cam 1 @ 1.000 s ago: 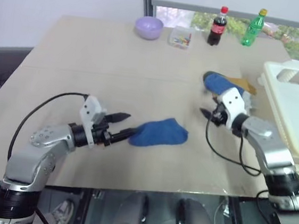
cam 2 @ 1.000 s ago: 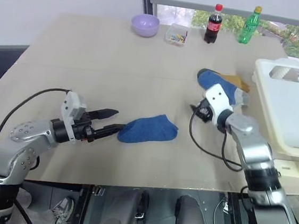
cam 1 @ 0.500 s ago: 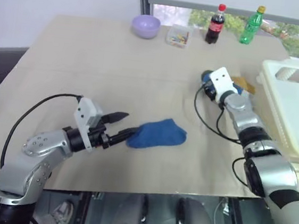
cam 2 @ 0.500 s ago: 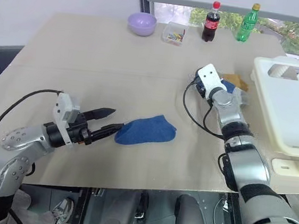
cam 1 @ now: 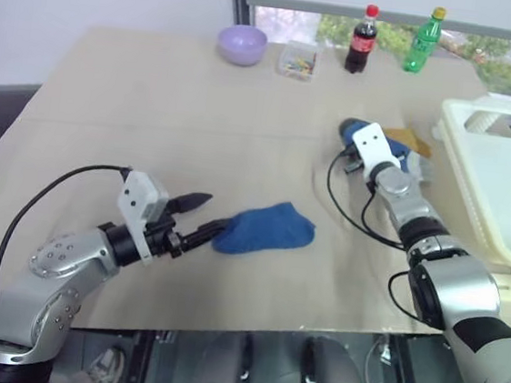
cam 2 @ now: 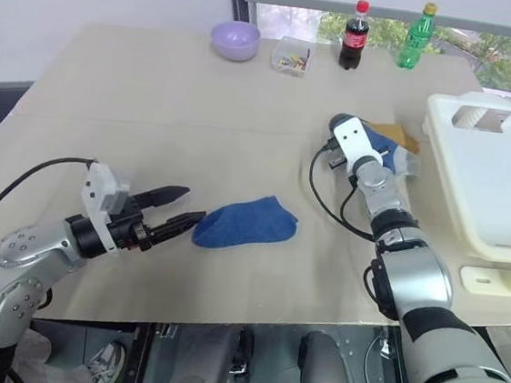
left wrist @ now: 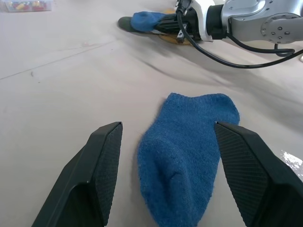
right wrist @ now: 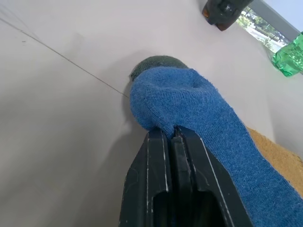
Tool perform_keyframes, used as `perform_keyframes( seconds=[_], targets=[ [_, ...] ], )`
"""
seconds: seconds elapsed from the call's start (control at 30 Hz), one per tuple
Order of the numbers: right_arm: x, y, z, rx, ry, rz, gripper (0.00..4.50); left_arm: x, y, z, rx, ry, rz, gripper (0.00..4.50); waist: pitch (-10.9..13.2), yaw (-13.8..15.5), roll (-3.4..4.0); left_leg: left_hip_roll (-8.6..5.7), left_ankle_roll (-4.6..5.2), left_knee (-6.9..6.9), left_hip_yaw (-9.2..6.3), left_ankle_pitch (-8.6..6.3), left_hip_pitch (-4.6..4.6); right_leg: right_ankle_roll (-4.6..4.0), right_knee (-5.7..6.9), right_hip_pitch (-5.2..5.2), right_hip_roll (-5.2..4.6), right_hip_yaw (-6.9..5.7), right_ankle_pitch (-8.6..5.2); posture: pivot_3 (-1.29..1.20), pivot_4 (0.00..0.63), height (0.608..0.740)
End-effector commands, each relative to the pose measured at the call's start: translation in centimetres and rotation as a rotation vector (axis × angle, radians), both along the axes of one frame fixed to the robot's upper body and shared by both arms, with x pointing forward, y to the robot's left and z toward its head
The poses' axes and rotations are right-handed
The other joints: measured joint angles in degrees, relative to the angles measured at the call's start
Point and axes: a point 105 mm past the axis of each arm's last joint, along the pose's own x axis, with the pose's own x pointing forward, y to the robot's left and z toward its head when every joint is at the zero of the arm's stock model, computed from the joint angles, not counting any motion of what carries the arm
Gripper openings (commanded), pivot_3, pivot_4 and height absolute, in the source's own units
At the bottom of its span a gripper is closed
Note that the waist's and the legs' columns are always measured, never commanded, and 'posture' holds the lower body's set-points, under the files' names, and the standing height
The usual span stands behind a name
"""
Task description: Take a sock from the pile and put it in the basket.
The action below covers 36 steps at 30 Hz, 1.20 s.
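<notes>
On pile by basket, R gripper pinched on blue sock, L gripper wide, straddling 2nd blue sock.

Bright even daylight from the window behind the bench, soft faint shadows under the arms, mild glare on the pale wall, head views sharp, right wrist view soft and blurred toward its far edge

Bare worktop lies open between the loose blue sock and the pile; the basket walls the right edge.
</notes>
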Motion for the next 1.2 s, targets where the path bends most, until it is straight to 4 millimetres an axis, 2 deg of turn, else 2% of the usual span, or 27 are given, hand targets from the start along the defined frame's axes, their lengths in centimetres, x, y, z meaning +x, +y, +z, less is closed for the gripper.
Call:
perform_keyframes(
  seconds=[0.03, 0.37, 0.5, 0.6, 0.9, 1.0, 1.13, 1.2],
  targets=[
    [0.0, 2.2, 2.5, 0.049, -0.069, 0.118, 0.1, 0.2, -0.1, 1.1, -0.003, -0.059, -0.005, 3.33, 0.0, 0.0, 0.01, 0.0, 0.0, 0.0, 0.0, 0.0, 0.0, 0.0, 0.0, 0.0, 0.0, 0.0, 0.0, 0.0, 0.15, 0.74],
    [-2.2, 6.9, 2.0, 0.08, -0.038, 0.353, 0.1, 1.0, -0.2, 0.9, 0.007, -0.073, 0.018, 3.33, 0.0, 0.0, 0.02, 0.0, 0.0, -0.06, 0.0, 0.0, 0.02, 0.01, 0.0, 0.0, -0.1, 0.0, 0.0, 0.0, 0.15, 0.74],
    [-2.2, 6.9, 0.7, 0.068, 0.002, 0.339, 1.48, 1.0, -0.2, 0.7, 0.013, -0.068, 0.018, 3.33, 0.0, -0.1, 0.02, -0.01, -0.01, -0.07, 0.0, -0.01, 0.02, 0.01, 0.01, -0.02, -0.24, -0.01, 0.0, 0.0, 0.15, 0.74],
    [-2.4, 7.2, 0.3, 0.066, 0.013, 0.348, 2.84, 0.9, -0.2, 0.6, 0.012, -0.066, 0.02, 3.33, 0.0, -0.1, 0.02, -0.01, -0.02, -0.1, 0.0, -0.01, 0.02, 0.0, 0.01, -0.03, -0.25, -0.02, 0.0, 0.0, 0.15, 0.74],
    [-2.1, 7.5, 1.1, 0.091, -0.012, 0.321, 2.84, 0.7, -0.2, 0.6, 0.014, -0.063, 0.027, 3.33, 0.0, -0.1, 0.02, -0.01, -0.02, -0.13, 0.01, -0.01, 0.03, 0.0, 0.0, -0.04, -0.26, -0.01, 0.0, 0.0, 0.15, 0.74],
    [-1.9, 7.4, 1.2, 0.081, -0.027, 0.308, 2.01, 0.7, -0.2, 0.6, 0.014, -0.065, 0.031, 3.33, 0.0, -0.1, 0.02, -0.02, -0.02, -0.13, 0.01, -0.01, 0.03, 0.0, 0.0, -0.04, -0.27, -0.01, 0.0, 0.0, 0.15, 0.74],
    [-1.8, 7.5, 1.7, 0.094, -0.044, 0.305, 0.16, 0.6, -0.2, 0.5, 0.015, -0.066, 0.036, 3.33, 0.0, -0.1, 0.02, -0.02, -0.03, -0.14, 0.01, -0.01, 0.03, 0.0, 0.0, -0.05, -0.27, -0.02, 0.0, 0.0, 0.15, 0.74],
    [-1.9, 7.5, 1.8, 0.096, -0.046, 0.311, 0.02, 0.5, -0.2, 0.5, 0.016, -0.068, 0.036, 3.33, 0.0, -0.1, 0.02, -0.02, -0.03, -0.15, 0.01, -0.01, 0.03, 0.0, 0.0, -0.05, -0.27, -0.01, 0.0, 0.0, 0.15, 0.74]
  ],
)
